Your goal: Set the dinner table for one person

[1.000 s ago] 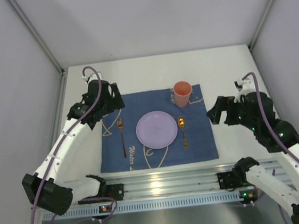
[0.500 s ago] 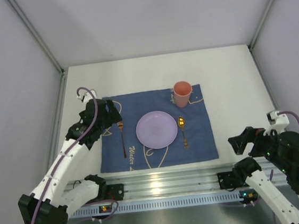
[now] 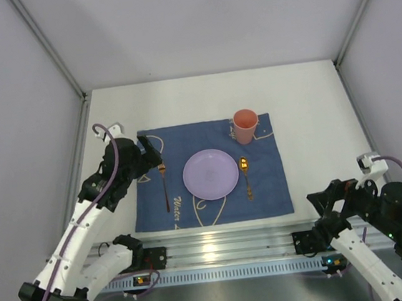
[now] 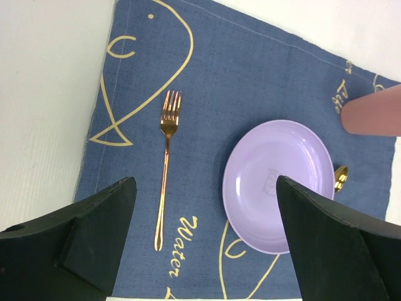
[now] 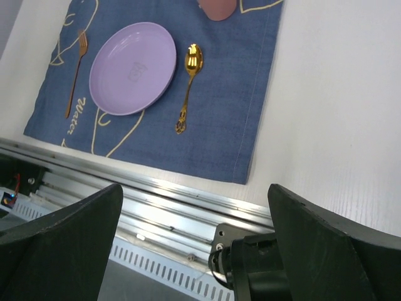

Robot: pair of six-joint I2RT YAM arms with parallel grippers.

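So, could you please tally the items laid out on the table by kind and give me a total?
blue placemat: 1
purple plate: 1
gold fork: 1
gold spoon: 1
pink cup: 1
Total on the dinner table: 5

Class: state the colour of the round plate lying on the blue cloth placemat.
The round plate is lilac purple, clearest in the left wrist view.
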